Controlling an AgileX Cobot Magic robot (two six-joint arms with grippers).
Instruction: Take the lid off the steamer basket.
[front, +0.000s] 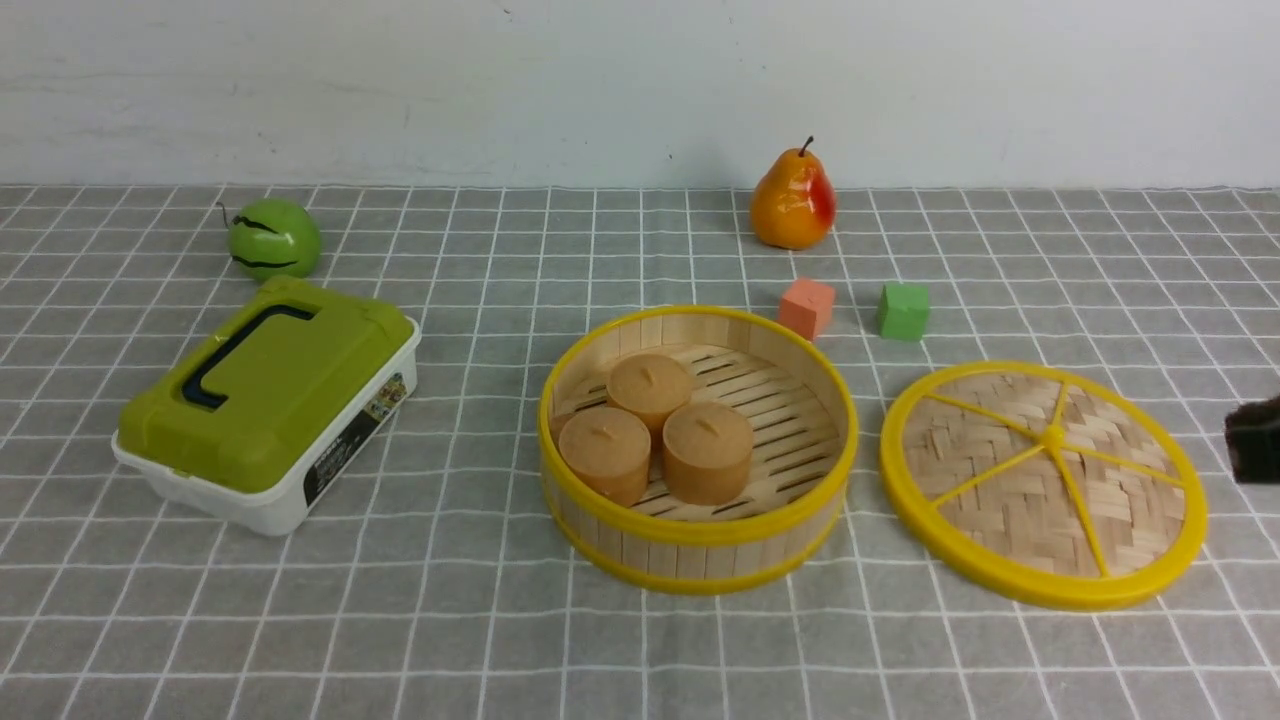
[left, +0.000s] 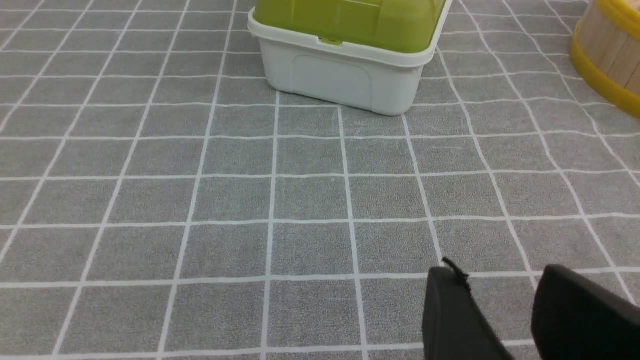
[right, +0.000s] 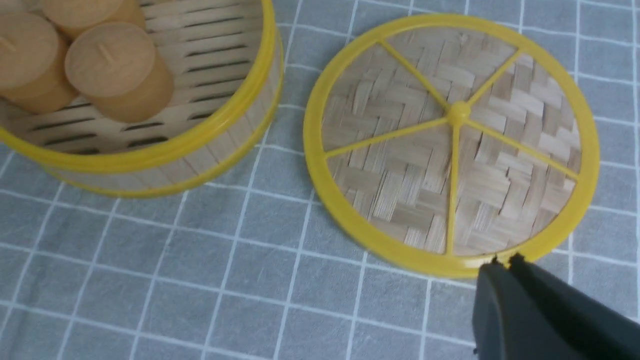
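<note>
Three tan cylinders (front: 655, 440) sit bunched inside the steamer basket (front: 700, 528), toward its left wall; the basket's top is uncovered.
One orange cube (front: 806, 307) and one green cube (front: 903, 311): just behind the basket, to its right.
One pear (front: 793, 200): farther behind the basket.
One green striped fruit (front: 273, 238): far behind the basket, to its left.
One white box with green top (front: 270, 400): left of the basket, well apart.
One lid (front: 1043, 485): flat on the checked cloth (front: 640, 650), just right of the basket and not touching it, spokes up.
Right gripper (right: 506, 260): fingers pressed together, gripping nothing. The tips are in the air beyond the lid's rim on the side away from the basket; they do not touch it.
Left gripper (left: 500, 272): fingers apart, empty, low over bare cloth left of the basket, facing the white box.
</note>
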